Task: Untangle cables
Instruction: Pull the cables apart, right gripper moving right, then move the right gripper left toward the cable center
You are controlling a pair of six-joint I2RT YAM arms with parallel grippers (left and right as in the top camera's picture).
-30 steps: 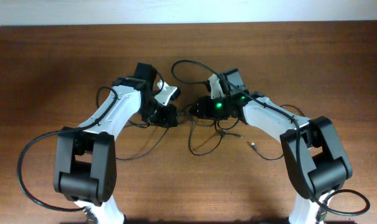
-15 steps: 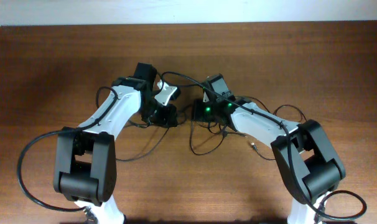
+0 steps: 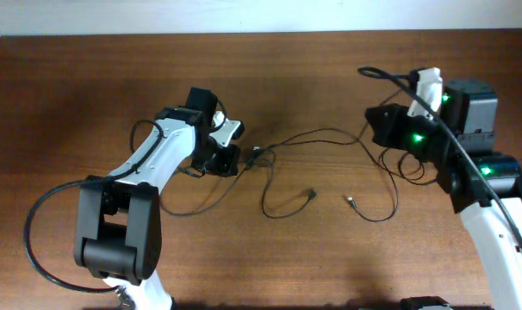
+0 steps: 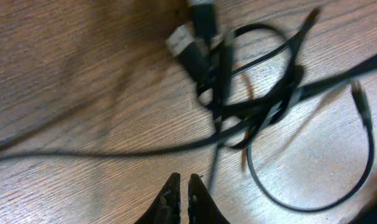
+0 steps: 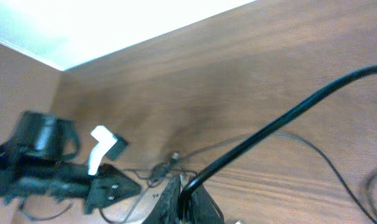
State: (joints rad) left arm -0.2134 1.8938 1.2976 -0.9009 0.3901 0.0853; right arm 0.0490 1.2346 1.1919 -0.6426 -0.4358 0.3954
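Note:
The cables are thin black cords. Their knot (image 3: 257, 153) lies at mid table just right of my left gripper (image 3: 227, 157). In the left wrist view the knot (image 4: 238, 99) with plug ends (image 4: 190, 46) lies ahead of the left gripper (image 4: 181, 182), which is shut on nothing. My right gripper (image 3: 375, 129) is raised at the far right, shut on one cable strand (image 5: 282, 115) between its fingers (image 5: 179, 198). A slack strand (image 3: 317, 135) runs from the knot to it. Loose loops (image 3: 282, 207) and two plug ends (image 3: 313, 195) (image 3: 350, 201) lie on the wood.
The brown wooden table (image 3: 330, 258) has a pale wall along its back edge (image 3: 261, 17). The left arm's own thicker cable (image 3: 46, 207) loops at the left. In the right wrist view the left gripper (image 5: 107, 190) and the knot (image 5: 163, 169) show below.
My right arm has pulled away from the knot to the far right and up with a cable in its grip, the strand still slack. The left arm has stayed put.

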